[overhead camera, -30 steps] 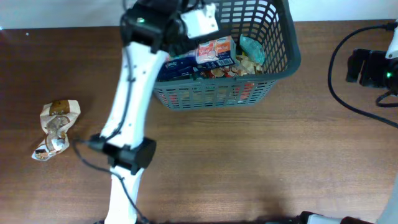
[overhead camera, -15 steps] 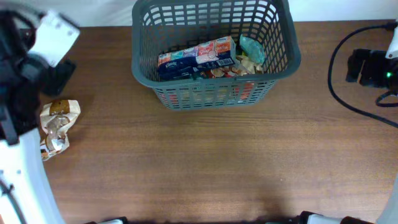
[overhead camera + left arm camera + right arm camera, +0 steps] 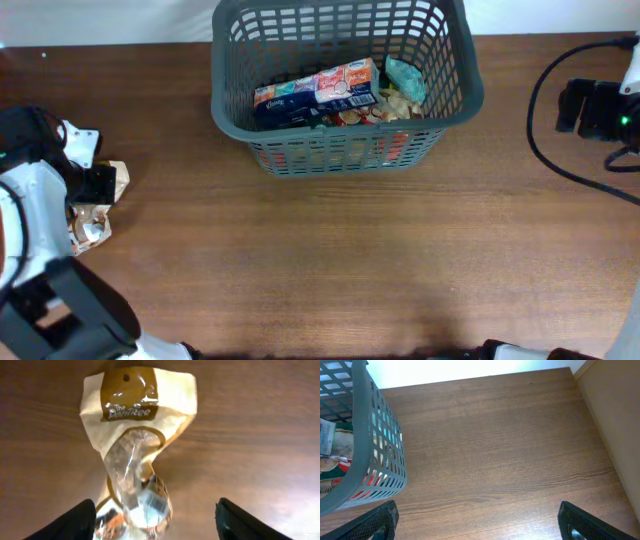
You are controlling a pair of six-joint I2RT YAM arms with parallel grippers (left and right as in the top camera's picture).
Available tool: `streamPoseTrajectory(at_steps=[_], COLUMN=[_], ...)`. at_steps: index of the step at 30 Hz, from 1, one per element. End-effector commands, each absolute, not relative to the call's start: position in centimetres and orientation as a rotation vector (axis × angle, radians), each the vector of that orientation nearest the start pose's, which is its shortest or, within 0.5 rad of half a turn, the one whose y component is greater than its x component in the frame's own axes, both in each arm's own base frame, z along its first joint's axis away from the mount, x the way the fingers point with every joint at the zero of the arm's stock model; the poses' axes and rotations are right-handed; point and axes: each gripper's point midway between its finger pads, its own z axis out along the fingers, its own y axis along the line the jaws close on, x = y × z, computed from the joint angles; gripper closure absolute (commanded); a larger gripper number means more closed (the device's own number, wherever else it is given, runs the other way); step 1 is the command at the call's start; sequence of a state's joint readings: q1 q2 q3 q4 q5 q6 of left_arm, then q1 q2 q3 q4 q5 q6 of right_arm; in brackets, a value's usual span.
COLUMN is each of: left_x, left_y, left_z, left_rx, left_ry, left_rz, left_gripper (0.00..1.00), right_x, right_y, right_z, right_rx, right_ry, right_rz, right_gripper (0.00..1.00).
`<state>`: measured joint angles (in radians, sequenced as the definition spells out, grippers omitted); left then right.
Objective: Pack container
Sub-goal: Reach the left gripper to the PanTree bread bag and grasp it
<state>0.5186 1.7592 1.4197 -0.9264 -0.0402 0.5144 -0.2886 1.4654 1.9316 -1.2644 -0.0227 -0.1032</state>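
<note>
On the far side of the wooden tabletop [image 3: 350,260], the dark grey slotted plastic basket [image 3: 345,150] holds packets [image 3: 320,88]. Left gripper [image 3: 155,505] gapes empty over a crumpled tan snack packet [image 3: 135,435]; right gripper [image 3: 477,507] gapes empty beside the basket.

**Occlusions and cut-offs**
Overhead: left arm [image 3: 25,215] covers the packet [image 3: 97,215] on its 9 o'clock side; basket [image 3: 345,155] far rim cut off at 12 o'clock. Left wrist: packet's lower end cut off at 6 o'clock. Right wrist: basket cut off at 9 o'clock; print on its contents [image 3: 330,447] unreadable.
</note>
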Motion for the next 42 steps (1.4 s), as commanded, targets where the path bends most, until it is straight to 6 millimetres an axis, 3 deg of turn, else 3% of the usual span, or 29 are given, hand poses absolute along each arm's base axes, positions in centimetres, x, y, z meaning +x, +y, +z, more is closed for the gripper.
streamPoseTrajectory(at_steps=[1,7,9,12,18,26,35,42], left_x=[33.9,33.1,32.4,32.3,32.8,33.7,34.2,33.9], left_y=[20.5,22.1,23.3,24.0,24.4,23.0,23.3,23.7], left_z=[7.4,4.4,3.7,3.5,3.5,3.7,6.5,6.8], left_rx=[-0.071,-0.096,-0.216,-0.260,-0.319,-0.265,-0.210,-0.213], left_ry=[2.963,3.058,3.076,3.065,3.031,3.029,3.052,3.061], left_rz=[0.204,0.301,0.361,0.369,0.375,0.351,0.385,0.416], left_gripper=[0.30,0.30,0.33,0.35,0.36,0.36,0.35,0.35], right_x=[34.2,34.2,34.2,34.2,34.2,34.2,34.2,34.2], right_y=[-10.1,-10.1,-10.1,-10.1,-10.1,-10.1,-10.1,-10.1], right_z=[36.4,36.4,36.4,36.4,36.4,36.4,36.4,36.4], right_rx=[0.232,0.232,0.232,0.232,0.232,0.232,0.232,0.232], right_ry=[2.361,2.361,2.361,2.361,2.361,2.361,2.361,2.361], right_rz=[-0.166,-0.166,-0.166,-0.166,-0.166,-0.166,-0.166,-0.166], right_gripper=[0.01,0.01,0.01,0.01,0.01,0.01,0.01,0.01])
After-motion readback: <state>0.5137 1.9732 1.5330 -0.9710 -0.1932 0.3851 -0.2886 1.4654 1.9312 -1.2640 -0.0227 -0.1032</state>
